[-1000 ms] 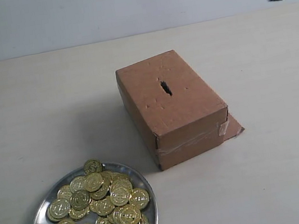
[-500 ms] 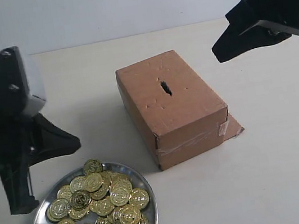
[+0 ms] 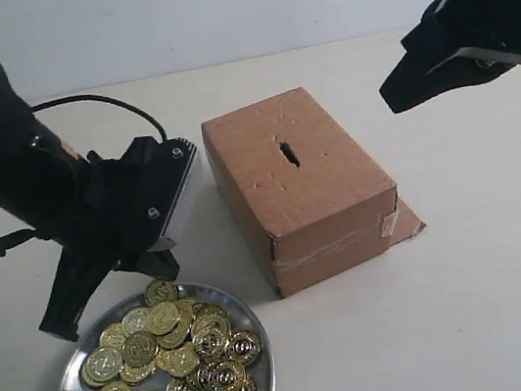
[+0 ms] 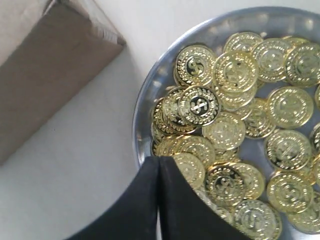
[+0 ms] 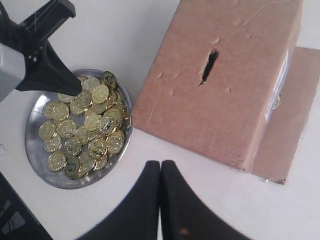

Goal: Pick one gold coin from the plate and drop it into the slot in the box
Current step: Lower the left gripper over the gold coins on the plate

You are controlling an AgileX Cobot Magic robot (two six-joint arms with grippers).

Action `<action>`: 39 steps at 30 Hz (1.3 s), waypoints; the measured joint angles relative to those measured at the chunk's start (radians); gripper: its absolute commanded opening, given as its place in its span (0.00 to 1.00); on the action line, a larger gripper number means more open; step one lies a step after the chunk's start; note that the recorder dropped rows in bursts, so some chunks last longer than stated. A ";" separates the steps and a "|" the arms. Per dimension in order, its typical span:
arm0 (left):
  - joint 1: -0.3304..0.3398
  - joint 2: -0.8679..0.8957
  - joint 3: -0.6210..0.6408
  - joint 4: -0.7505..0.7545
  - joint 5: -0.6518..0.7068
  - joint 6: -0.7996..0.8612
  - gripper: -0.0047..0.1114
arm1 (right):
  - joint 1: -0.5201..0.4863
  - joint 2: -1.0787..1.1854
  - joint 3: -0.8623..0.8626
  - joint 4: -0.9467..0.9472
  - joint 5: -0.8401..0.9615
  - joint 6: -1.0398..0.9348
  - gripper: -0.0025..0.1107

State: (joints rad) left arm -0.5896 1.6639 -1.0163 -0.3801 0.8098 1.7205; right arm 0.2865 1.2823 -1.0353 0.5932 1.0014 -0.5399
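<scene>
Gold coins (image 4: 235,130) lie heaped and overlapping in the silver plate (image 4: 141,110), near the cardboard box (image 3: 303,184) whose box slot (image 3: 288,152) opens in its top face. Each coin is judged thin, rigid, light and slippery, so the raised edge of a topmost coin looks the best purchase. Left gripper (image 4: 159,162): jaws pressed together, holding nothing, tips over coins by the rim, contact unclear. Right gripper (image 5: 160,167): likewise closed and empty, above the table beside the box

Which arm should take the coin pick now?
Left. The left gripper, shut, has its tips at the plate rim over the gold coins; the right gripper hangs on the far side of the box from the plate.
</scene>
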 measured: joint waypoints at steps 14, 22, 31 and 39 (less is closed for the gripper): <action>-0.175 0.154 -0.083 0.311 -0.007 0.115 0.04 | 0.000 0.000 0.099 0.000 -0.023 -0.028 0.02; -0.213 0.164 -0.084 0.318 -0.008 0.164 0.31 | 0.000 0.000 0.099 0.000 -0.023 -0.030 0.02; -0.235 0.164 -0.032 0.310 -0.006 0.277 0.48 | 0.000 0.000 0.099 0.000 -0.023 -0.030 0.02; -0.235 0.205 -0.019 0.308 -0.048 0.312 0.48 | 0.000 0.000 0.099 0.000 -0.023 -0.030 0.02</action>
State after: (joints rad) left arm -0.8248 1.8693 -1.0349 -0.0724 0.7621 2.0323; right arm 0.2865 1.2823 -0.9363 0.5932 0.9789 -0.5698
